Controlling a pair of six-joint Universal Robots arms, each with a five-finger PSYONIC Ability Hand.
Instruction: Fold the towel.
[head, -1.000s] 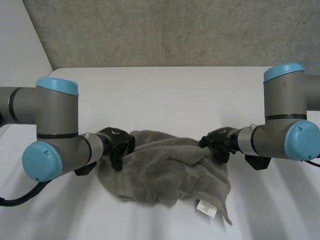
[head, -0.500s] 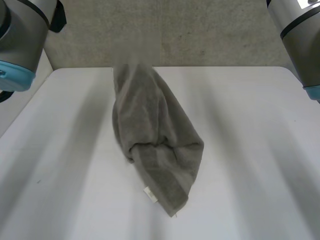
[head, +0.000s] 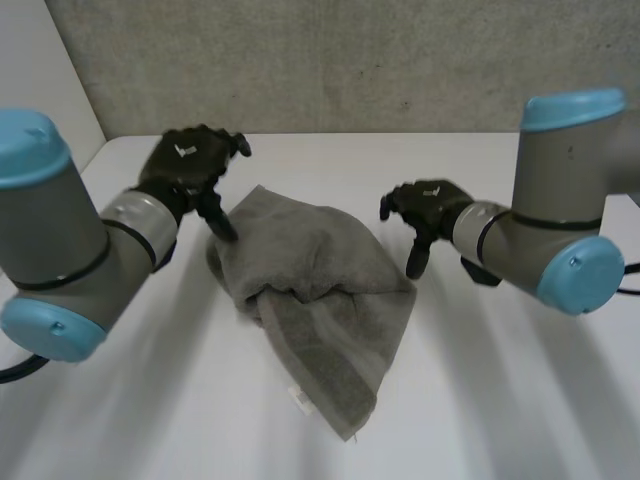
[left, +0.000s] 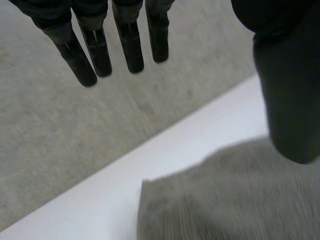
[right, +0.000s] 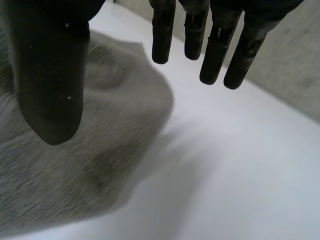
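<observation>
The grey towel (head: 315, 300) lies rumpled on the counter (head: 500, 400), a white label (head: 298, 396) near one edge. Our left hand (head: 190, 160) and right hand (head: 425, 205) flank it, fingers spread.

You face one grey towel (head: 320, 275) on one white table (head: 520, 400), between two hands: left hand (head: 190, 160), right hand (head: 425, 205).

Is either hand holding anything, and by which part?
Nothing is held: the left hand and right hand are open beside the crumpled grey terry towel lying on the white table.
</observation>
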